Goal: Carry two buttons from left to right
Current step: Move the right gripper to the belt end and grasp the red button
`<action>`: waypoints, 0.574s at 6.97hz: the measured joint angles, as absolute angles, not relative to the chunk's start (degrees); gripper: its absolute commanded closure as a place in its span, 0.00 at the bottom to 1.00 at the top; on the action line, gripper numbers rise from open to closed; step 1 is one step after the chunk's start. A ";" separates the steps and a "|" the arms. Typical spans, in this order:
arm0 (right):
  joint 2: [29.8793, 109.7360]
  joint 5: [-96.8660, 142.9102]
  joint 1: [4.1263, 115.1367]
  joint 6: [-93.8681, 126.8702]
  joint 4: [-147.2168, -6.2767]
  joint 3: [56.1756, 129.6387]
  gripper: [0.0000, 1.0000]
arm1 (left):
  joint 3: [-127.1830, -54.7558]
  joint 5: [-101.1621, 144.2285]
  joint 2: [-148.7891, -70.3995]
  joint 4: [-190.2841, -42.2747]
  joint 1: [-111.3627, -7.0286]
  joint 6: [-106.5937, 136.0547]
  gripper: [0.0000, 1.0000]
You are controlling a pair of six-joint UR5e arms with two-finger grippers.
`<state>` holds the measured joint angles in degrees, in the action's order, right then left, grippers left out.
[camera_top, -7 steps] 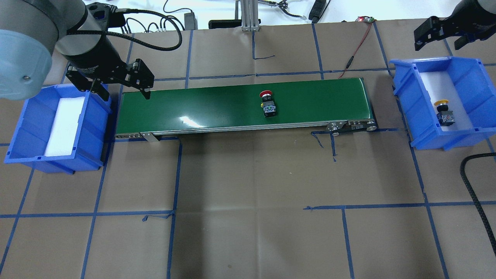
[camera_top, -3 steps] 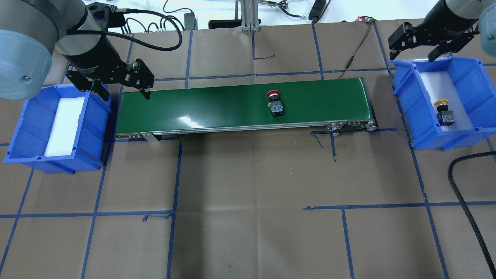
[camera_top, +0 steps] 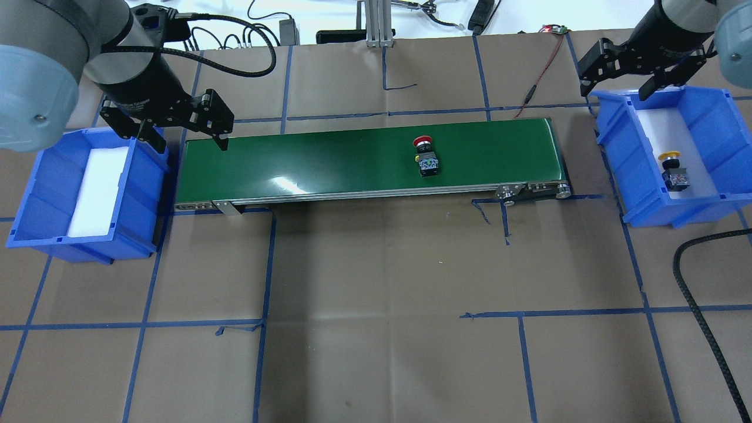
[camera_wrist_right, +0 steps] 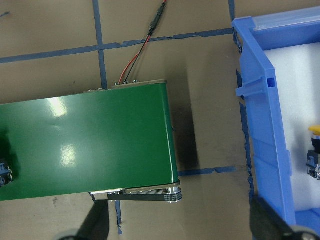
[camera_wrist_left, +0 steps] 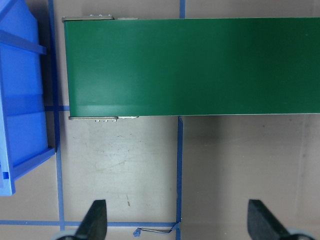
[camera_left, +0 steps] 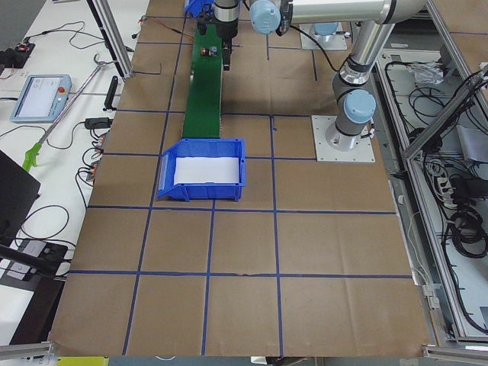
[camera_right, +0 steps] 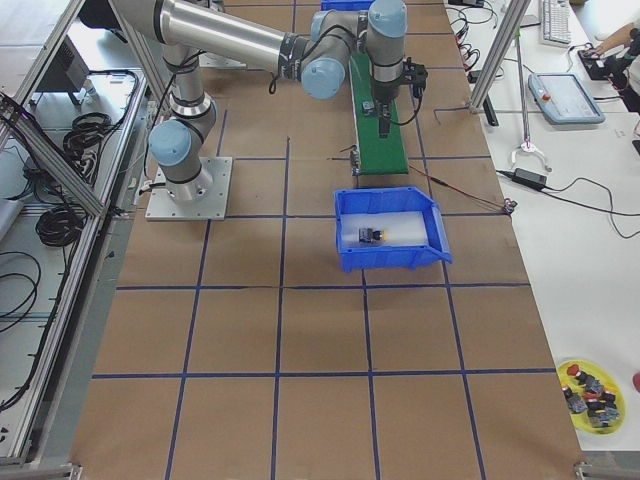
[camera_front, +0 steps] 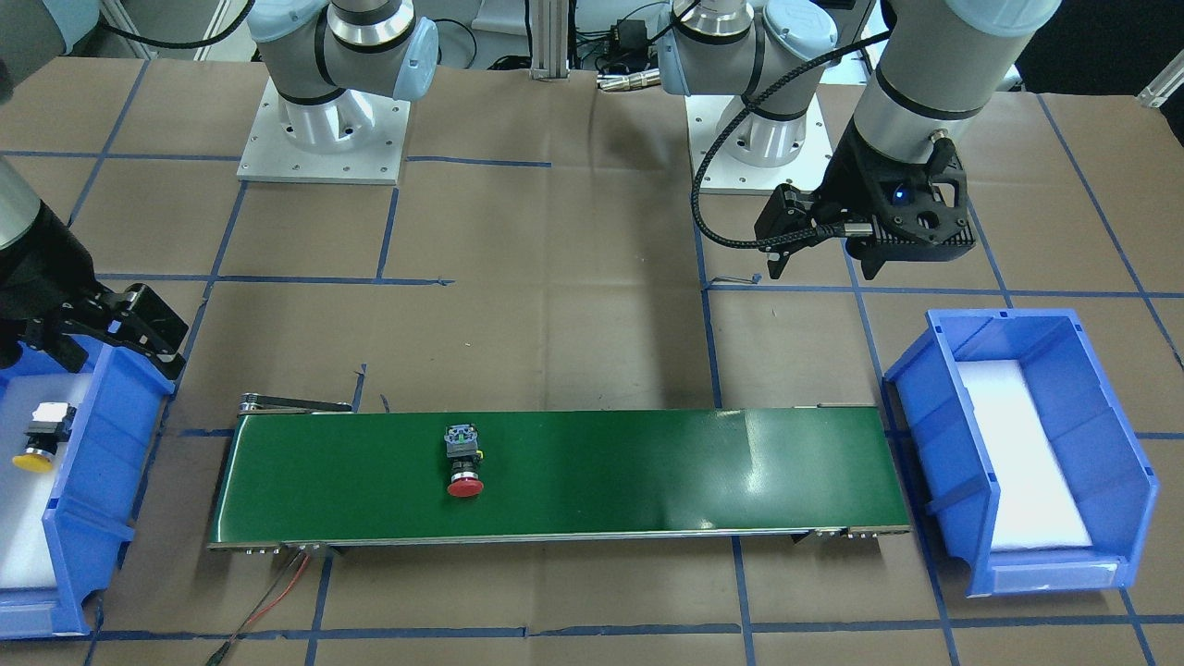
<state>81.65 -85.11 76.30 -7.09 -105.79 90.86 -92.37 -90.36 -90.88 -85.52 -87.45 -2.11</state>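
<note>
The red-capped button (camera_top: 424, 155) lies on its side on the green conveyor belt (camera_top: 329, 158), right of the belt's middle; it also shows in the front view (camera_front: 463, 462). The yellow-capped button (camera_top: 672, 170) lies in the right blue bin (camera_top: 617, 153), and shows at the right wrist view's edge (camera_wrist_right: 315, 150). My left gripper (camera_top: 189, 144) is open and empty above the belt's left end, its fingers (camera_wrist_left: 95, 222) wide apart. My right gripper (camera_top: 615, 93) is open and empty above the right bin's far left corner.
The left blue bin (camera_top: 147, 194) holds only a white foam pad. A red and black wire (camera_top: 537, 76) runs from the belt's far right corner. A black cable (camera_top: 699, 305) lies at the right front. Blue tape lines cross the brown table.
The red button has travelled rightward along the belt. My right gripper has moved left, from the far right to over the right bin's far left corner. My left arm has not moved.
</note>
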 measured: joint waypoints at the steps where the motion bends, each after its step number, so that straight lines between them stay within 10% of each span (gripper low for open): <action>1: 81.42 -84.95 76.67 -5.41 -105.59 91.21 0.00 | -92.37 -90.36 -90.88 -85.52 -87.45 -2.11 0.00; 4: 80.11 -82.04 79.54 1.73 -107.63 94.21 0.01 | -92.37 -90.35 -90.88 -85.52 -87.45 -2.11 0.00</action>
